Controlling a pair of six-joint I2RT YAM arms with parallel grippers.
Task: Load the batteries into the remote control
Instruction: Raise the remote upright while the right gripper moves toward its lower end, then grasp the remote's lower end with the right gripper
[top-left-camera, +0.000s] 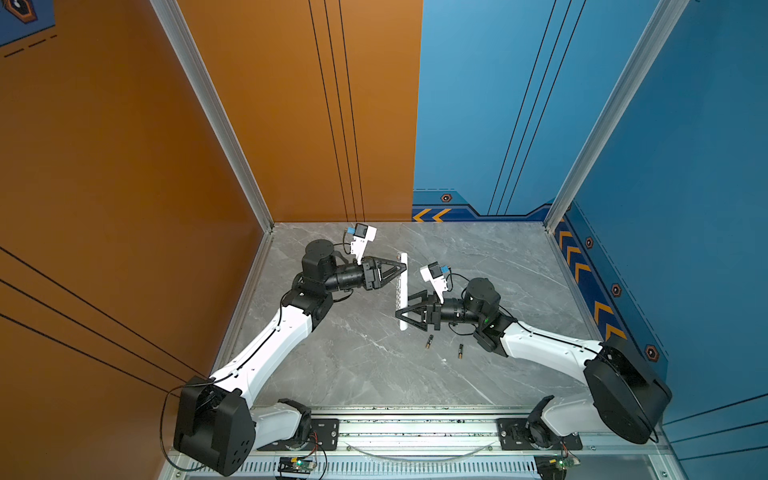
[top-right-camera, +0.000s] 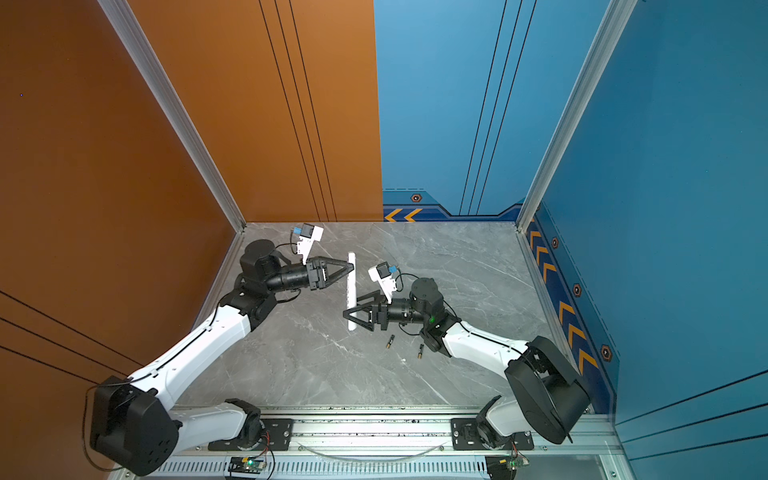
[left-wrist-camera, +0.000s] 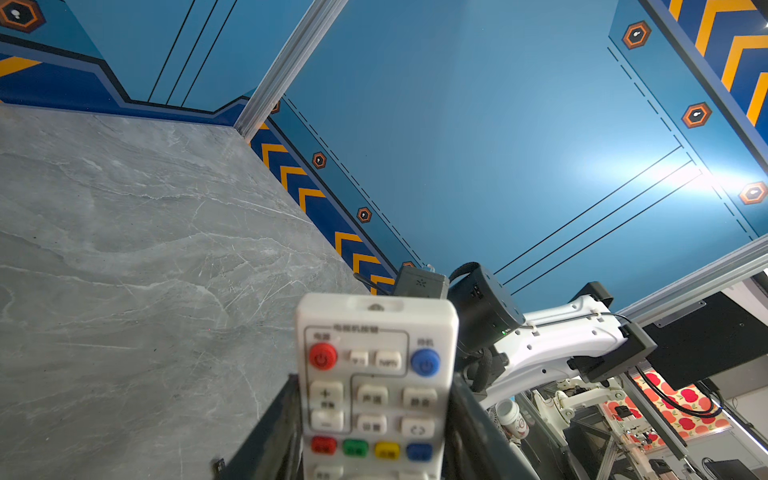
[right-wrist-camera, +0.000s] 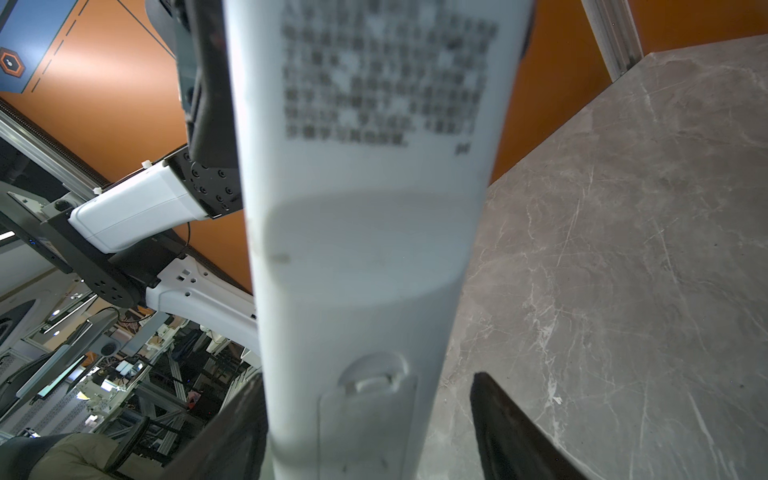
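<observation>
The white remote control (top-left-camera: 402, 291) (top-right-camera: 351, 291) is lifted off the table, and my left gripper (top-left-camera: 402, 268) (top-right-camera: 351, 268) is shut on its far end. In the left wrist view the button face (left-wrist-camera: 374, 374) shows its red and blue top buttons between my left gripper (left-wrist-camera: 376, 415) fingers. My right gripper (top-left-camera: 403, 312) (top-right-camera: 352, 312) straddles the near end, open. In the right wrist view the plain back (right-wrist-camera: 365, 249) carries the closed battery cover (right-wrist-camera: 368, 419); my right gripper (right-wrist-camera: 365, 411) has one finger (right-wrist-camera: 511, 432) clearly apart from the remote. Two batteries (top-left-camera: 429, 340) (top-left-camera: 460, 351) lie on the table beside the right arm.
The grey marble table (top-left-camera: 353, 374) is walled in orange on the left and far left, and in blue on the far right and right. A metal rail (top-left-camera: 415, 428) with both arm bases runs along the front edge.
</observation>
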